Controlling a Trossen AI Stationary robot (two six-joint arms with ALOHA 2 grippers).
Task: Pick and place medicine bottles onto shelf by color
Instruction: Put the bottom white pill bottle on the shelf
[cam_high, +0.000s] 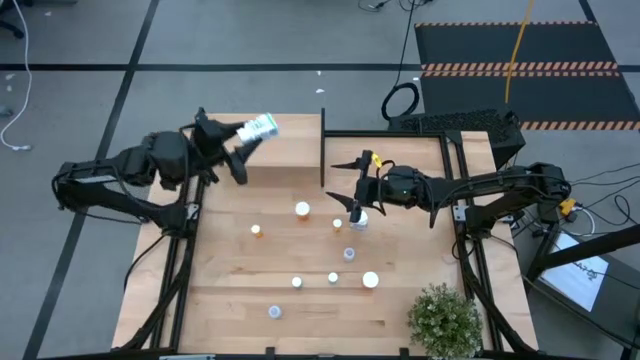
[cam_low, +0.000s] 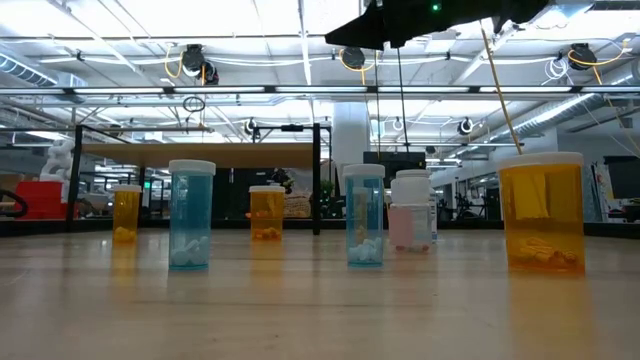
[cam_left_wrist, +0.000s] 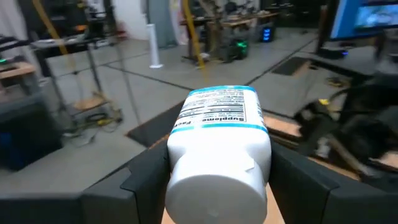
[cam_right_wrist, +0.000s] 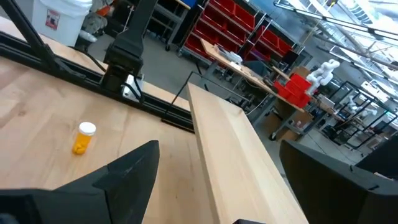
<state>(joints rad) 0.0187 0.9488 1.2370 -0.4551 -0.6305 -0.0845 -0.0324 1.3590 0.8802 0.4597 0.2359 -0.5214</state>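
Note:
My left gripper (cam_high: 236, 140) is shut on a white medicine bottle with a blue-edged label (cam_high: 259, 127), held high over the table's far left, above the shelf board (cam_high: 285, 150). The shelf's black upright (cam_high: 322, 150) stands at the board's right end. My right gripper (cam_high: 343, 184) hovers open mid-table with nothing between its fingers, high above the tabletop. Several small bottles stand upright on the tabletop: amber ones (cam_high: 257, 230) (cam_high: 302, 209), pale blue ones (cam_low: 192, 215) (cam_low: 364, 215). The right wrist view shows the board (cam_right_wrist: 230, 149) and one amber bottle (cam_right_wrist: 84, 138). My left gripper pinches the white bottle between its two fingers (cam_left_wrist: 140, 180), on the two sides of its white end (cam_left_wrist: 180, 155) nearest the wrist. The fingers come about level from the table's left and lie along the bottle. The bottle is lifted clear, its labelled end (cam_left_wrist: 221, 102) sticking out beyond the fingertips.
A green potted plant (cam_high: 445, 318) stands at the table's near right corner. Black frame rails (cam_high: 465, 230) run along both side edges. The standing bottles are scattered from the middle of the table toward its near edge (cam_high: 274, 312).

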